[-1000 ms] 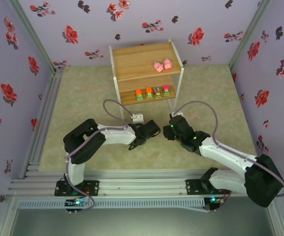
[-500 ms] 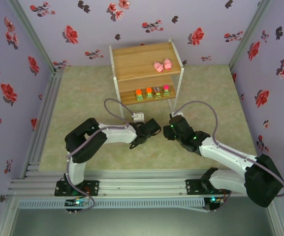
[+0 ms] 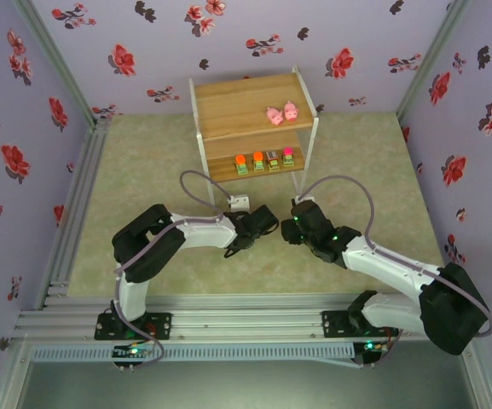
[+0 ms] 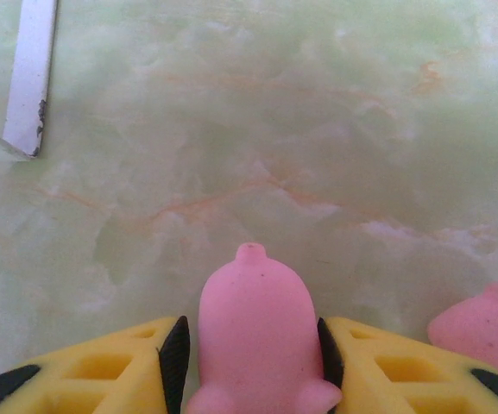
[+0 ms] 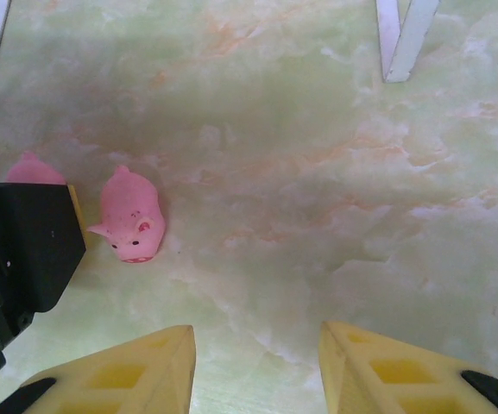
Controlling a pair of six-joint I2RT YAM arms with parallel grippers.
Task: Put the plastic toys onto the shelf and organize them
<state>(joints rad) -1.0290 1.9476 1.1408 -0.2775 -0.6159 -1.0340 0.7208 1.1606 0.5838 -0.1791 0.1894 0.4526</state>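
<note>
A pink pig (image 4: 255,336) lies on the table between my left gripper's (image 4: 251,345) yellow fingers, whose black pads are closing on its sides. A second pink pig (image 4: 482,332) lies just to its right; in the right wrist view this pig (image 5: 130,216) lies free on its belly, snout toward the camera. My right gripper (image 5: 257,345) hovers open over bare table near it. In the top view both grippers, left (image 3: 263,225) and right (image 3: 295,225), meet in front of the shelf (image 3: 246,106). Two pink pigs (image 3: 281,112) stand on its top board and several small blocks (image 3: 263,160) on its lower board.
The shelf's white legs stand close ahead: one (image 4: 31,69) at the upper left of the left wrist view, two (image 5: 400,34) at the top of the right wrist view. The left gripper's black body (image 5: 15,259) sits beside the free pig. Flowered walls enclose the green marbled table (image 3: 143,179).
My left gripper's jaws have narrowed onto the pink pig. Both arms have stayed almost where they were; the right one has edged slightly forward.
</note>
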